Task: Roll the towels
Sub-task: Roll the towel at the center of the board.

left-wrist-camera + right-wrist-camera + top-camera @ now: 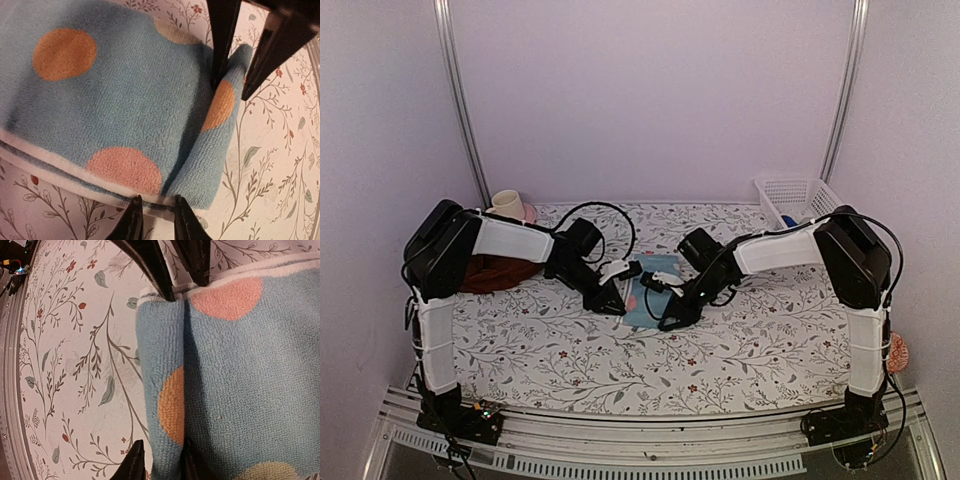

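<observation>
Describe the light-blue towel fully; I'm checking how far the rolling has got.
The light-blue towel is soft terry cloth with orange, pink and tan dots and a white hem. It lies flat on the floral table covering, mid-table, with one side edge turned over into a narrow first fold. The left gripper meets one end of that fold at the hem, the right gripper straddles the other end; whether either pinches it is unclear.

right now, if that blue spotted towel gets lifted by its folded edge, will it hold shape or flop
Probably flops: the blue towel is soft looped terry, and its folded flap lies rounded, not creased. Likely light, since it looks thin at the white hem. Its fuzzy pile should drag rather than slide on the floral table cover.
</observation>
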Tool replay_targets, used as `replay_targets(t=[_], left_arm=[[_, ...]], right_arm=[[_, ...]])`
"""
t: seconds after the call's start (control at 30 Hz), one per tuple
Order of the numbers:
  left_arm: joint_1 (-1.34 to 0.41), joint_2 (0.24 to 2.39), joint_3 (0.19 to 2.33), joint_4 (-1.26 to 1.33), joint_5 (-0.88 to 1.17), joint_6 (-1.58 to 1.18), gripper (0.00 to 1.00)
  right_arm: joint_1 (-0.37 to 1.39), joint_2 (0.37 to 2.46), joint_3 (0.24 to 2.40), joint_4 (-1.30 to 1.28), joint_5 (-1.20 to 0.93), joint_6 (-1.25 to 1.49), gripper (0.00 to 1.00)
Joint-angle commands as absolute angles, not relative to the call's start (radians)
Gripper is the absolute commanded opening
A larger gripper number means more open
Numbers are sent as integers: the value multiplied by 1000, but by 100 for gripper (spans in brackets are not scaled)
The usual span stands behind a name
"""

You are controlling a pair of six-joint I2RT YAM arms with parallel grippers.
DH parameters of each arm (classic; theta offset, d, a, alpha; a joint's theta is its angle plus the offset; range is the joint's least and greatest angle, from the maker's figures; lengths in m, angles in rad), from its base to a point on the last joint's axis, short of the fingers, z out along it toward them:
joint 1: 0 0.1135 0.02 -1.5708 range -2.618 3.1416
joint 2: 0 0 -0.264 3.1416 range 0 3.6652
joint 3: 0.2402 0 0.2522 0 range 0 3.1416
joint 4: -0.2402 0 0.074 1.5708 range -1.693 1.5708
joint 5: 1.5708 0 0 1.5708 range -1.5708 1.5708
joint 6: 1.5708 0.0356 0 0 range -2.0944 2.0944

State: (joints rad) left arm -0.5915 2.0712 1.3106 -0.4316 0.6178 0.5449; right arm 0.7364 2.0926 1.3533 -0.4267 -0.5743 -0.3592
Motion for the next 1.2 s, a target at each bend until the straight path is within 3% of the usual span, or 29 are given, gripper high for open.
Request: replay_targets(t=[0.0, 0.1, 0.37, 0.63, 0.73, 0.9, 0.93, 1.17], left_arm=[[-612, 2108, 1343, -460, 538, 516, 24], [-618, 2128, 1354, -464, 484, 495, 24], [-619, 2154, 1369, -472, 439, 473, 26], [-620, 2161, 1369, -480, 424, 472, 26], [-619, 2163, 1368, -480, 425, 469, 26], [-620, 2164, 1371, -481, 424, 468, 27], [-620, 2166, 1373, -482, 424, 466, 27], [-620, 2169, 1376, -483, 423, 461, 27]], right_arm=[[722, 2098, 1372, -460, -504, -341, 31], [721, 2084, 1379, -465, -473, -322, 39], [720, 2017, 1369, -477, -381, -275, 48], [720, 1907, 1319, -415, -424, -228, 50], [720, 1883, 1298, -374, -512, -218, 46], [724, 1929, 1307, -344, -626, -201, 11], [724, 1946, 1313, -344, -628, -199, 9], [719, 2037, 1341, -335, -580, -172, 7]])
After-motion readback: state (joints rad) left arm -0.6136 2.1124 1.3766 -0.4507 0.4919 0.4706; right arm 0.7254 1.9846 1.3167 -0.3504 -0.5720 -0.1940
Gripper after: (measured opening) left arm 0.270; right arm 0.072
